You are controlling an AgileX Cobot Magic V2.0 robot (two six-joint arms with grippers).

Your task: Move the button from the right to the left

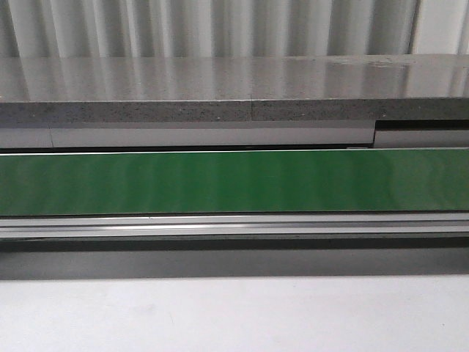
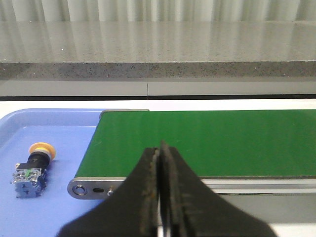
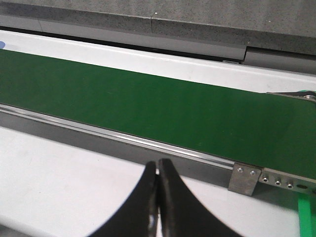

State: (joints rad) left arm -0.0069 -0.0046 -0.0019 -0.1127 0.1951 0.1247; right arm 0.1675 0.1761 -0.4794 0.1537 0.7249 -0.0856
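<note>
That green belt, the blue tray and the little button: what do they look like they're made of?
The green belt looks like smooth rubber or PVC with a faint sheen. The blue tray seems to be moulded plastic, judging by its rounded rim and even colour. The button appears to be plastic too, with a matte orange-yellow cap, a black collar and a blue-and-grey block.

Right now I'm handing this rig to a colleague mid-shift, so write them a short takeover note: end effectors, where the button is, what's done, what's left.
Left end effector: shut, empty, hovering over the near edge of the green conveyor belt.
Right end effector: shut, empty, above the white table in front of the belt.
Button: lying on its side in the blue tray beside the belt's end, seen only in the left wrist view.
Done: the button sits at the left side, released; judged from this, the move looks complete.
Left: nothing on the visible belt; confirm no further button is due.
</note>
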